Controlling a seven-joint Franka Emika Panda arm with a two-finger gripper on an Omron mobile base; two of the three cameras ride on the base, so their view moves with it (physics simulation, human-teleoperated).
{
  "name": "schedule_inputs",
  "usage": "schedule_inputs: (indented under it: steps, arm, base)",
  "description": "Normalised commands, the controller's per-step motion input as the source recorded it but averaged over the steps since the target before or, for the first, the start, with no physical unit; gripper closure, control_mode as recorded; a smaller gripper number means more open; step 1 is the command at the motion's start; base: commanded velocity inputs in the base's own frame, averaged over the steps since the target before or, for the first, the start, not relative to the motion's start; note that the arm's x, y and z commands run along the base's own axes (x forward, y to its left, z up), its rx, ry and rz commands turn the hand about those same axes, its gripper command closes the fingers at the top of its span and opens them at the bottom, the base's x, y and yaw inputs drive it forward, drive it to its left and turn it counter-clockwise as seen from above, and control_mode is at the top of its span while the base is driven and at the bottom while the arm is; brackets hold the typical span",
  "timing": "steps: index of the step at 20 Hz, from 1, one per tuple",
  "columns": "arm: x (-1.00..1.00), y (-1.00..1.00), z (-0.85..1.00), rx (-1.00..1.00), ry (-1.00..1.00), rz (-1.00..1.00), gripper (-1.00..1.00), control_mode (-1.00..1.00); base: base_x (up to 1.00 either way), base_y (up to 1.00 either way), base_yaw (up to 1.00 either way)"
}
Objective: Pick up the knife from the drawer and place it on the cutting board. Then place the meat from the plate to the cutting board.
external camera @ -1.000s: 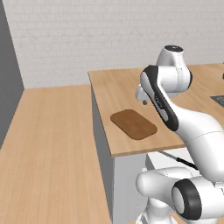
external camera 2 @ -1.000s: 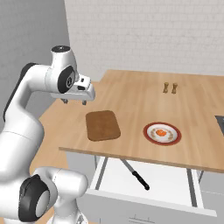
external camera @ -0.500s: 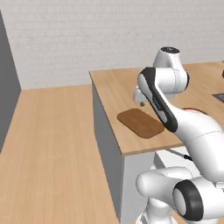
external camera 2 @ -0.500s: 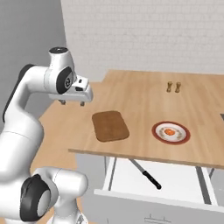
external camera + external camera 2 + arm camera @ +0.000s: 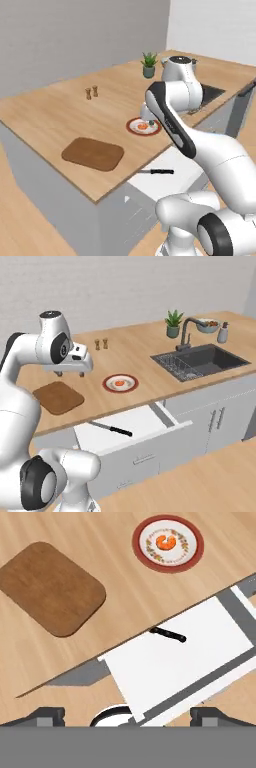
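Note:
The drawer [image 5: 142, 421] stands pulled open below the counter, white inside. In it lies the knife [image 5: 112, 429], black handle toward the right; in the hand view its handle [image 5: 169, 635] shows and the blade runs under the counter edge. The brown cutting board [image 5: 58, 397] lies on the counter left of the red-rimmed plate [image 5: 131, 388], which carries the orange meat [image 5: 120, 383]. My gripper [image 5: 70, 374] hovers open and empty in front of the counter near the drawer's front left corner, looking down on the cutting board [image 5: 50, 587], plate [image 5: 192, 554], meat [image 5: 166, 542] and drawer [image 5: 190, 662].
To the right, a dark sink [image 5: 200, 360] with a faucet [image 5: 185, 336] is set in the counter. Behind it are a potted plant [image 5: 173, 323], a bowl of food [image 5: 208, 325] and a soap bottle [image 5: 223, 333]. Two small shakers [image 5: 102, 344] stand behind the plate.
The base has moved, so both base views have swung right and now take in the sink and plant. The arm stays raised; the jaws have spread slightly wider.

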Motion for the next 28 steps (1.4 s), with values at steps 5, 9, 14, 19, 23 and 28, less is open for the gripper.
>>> schedule_inputs:
  steps: [5,9,14,19,23,28]
  arm:
    - [0.0,0.0,0.0,0.0,0.0,0.0,-1.0,1.0]
    - [0.0,0.0,0.0,0.0,0.0,0.0,-1.0,1.0]
    - [0.0,0.0,0.0,0.0,0.0,0.0,-1.0,1.0]
    - [0.0,0.0,0.0,0.0,0.0,0.0,-1.0,1.0]
    - [0.0,0.0,0.0,0.0,0.0,0.0,-1.0,1.0]
    - [0.0,0.0,0.0,0.0,0.0,0.0,-1.0,1.0]
  base:
    - [0.0,0.16,-0.98]
    - [-0.3,0.2,-0.91]
    - [-0.65,0.82,-0.65]
    - [-0.18,0.35,-0.19]
    - [-0.04,0.9,-0.03]
    - [0.0,0.44,-0.13]
